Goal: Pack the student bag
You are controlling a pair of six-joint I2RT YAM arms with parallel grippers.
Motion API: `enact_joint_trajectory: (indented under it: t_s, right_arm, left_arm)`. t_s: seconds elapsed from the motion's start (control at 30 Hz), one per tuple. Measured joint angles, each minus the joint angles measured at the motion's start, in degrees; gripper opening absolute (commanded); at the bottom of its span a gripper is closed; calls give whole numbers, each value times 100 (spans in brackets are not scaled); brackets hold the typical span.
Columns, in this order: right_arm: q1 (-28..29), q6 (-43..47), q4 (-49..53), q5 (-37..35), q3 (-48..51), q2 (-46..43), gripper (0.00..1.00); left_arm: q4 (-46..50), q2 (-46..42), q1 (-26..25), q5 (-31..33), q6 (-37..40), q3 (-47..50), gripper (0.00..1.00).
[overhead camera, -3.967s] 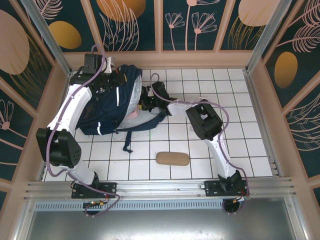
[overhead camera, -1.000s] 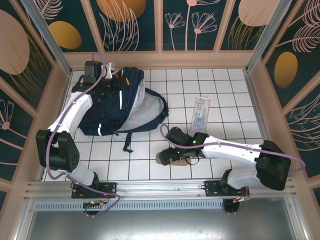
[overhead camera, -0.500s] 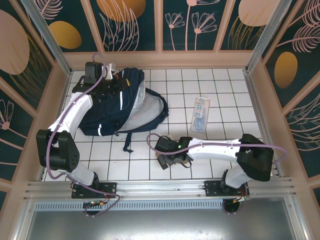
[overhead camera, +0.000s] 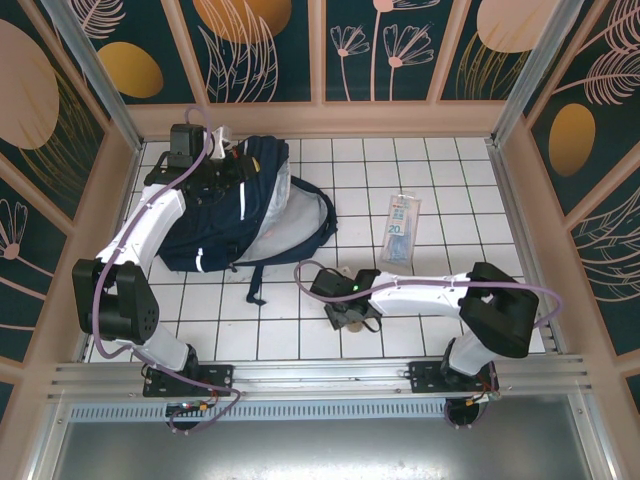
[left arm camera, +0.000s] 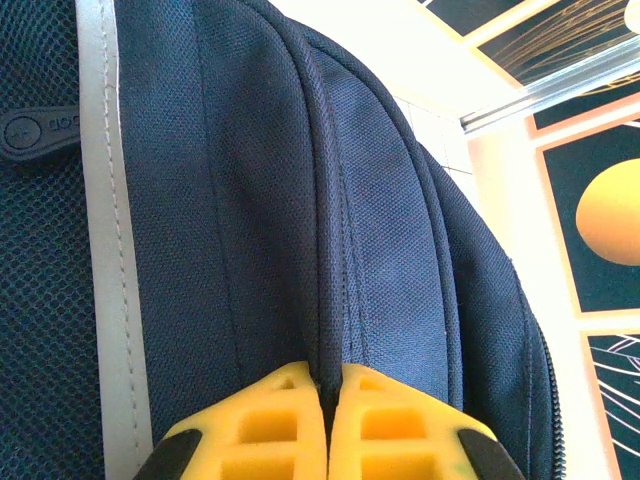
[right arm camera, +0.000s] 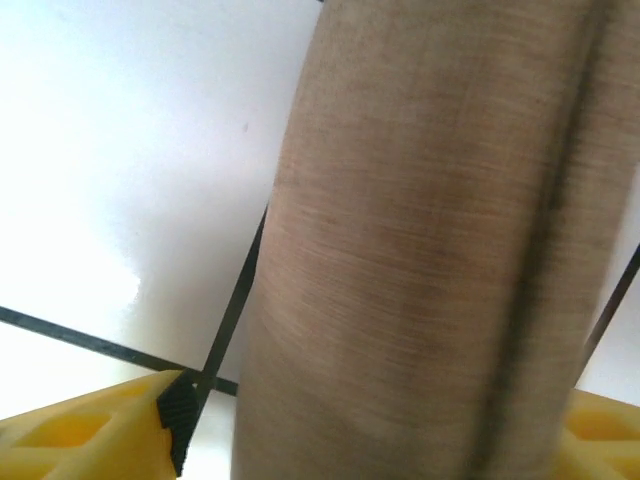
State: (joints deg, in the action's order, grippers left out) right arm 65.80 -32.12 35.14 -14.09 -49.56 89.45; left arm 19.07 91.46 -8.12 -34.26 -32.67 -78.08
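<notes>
Overhead view of a white tiled table (overhead camera: 480, 180) walled with dark floral panels, with two white robot arms bolted at its near edge.

The student bag (overhead camera: 225, 235), a large navy backpack with a white stripe, lies at the far left of the table. Its main compartment gapes toward the right, showing pale lining, and a strap trails toward the near side.

The left arm rises from its base, bends at a dark elbow near the left wall, and stretches its forearm to the far end of the bag. The left gripper (overhead camera: 222, 165) sits at the top of the bag. Seen from its wrist, its yellow fingers (left arm camera: 265, 425) are pressed together, pinching a raised seam of navy fabric.

The right arm folds sharply. Its elbow is at the near right and its forearm runs low and almost level leftward across the tiles. The right gripper (overhead camera: 350, 312) points down at the near middle of the table, well apart from the bag, over a brown fabric pouch (right arm camera: 420, 250). Seen from its wrist, the yellow fingers stand apart with the pouch between them. A strip of tile shows between one finger and the pouch. Whether the other finger touches it cannot be told.

A clear plastic packet (overhead camera: 400, 228) lies on the tiles to the right of the bag, beyond the right forearm.
</notes>
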Motion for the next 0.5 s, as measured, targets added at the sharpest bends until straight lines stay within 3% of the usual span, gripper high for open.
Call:
enact_joint_trajectory:
  t_s: [0.1,0.17,0.5]
  right_arm:
    - [-72,-11,-26,44,0,-133,39]
    - [-170,-13,-39,83,-2,-229,23]
    - [-994,-11,-389,780,-931,-262,26]
  left_arm:
    - [0,0,0,-2,0,11,0]
    - [0,0,0,-4,0,17,0]
    - [0,0,0,-11,-2,20,0]
